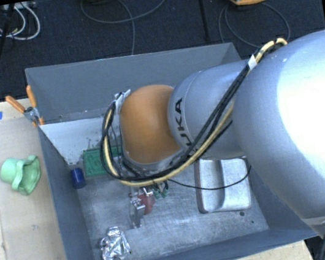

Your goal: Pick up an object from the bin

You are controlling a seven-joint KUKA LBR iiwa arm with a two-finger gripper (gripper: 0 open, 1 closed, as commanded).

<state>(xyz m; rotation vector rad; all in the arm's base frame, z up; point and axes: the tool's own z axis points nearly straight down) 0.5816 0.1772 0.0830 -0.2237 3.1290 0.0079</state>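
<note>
Grey metal bin (74,235) with a scuffed floor, set beside a pale board; dark ground with cables beyond. The gripper (141,206) is seen low over the bin's centre, under the orange wrist cover (143,126). Whether it is open or closed cannot be told.

Nearest loose thing: a crumpled foil ball (114,245), at 7 o'clock from the gripper and apart from it. It is judged light, easily crushed and somewhat slippery, and is best taken across its middle.

A blue cylinder (78,176) and a green block (93,162) are noted at 10 o'clock, a metal tray (222,187) at 3 o'clock. "UKA" is read on the arm (208,106).
</note>
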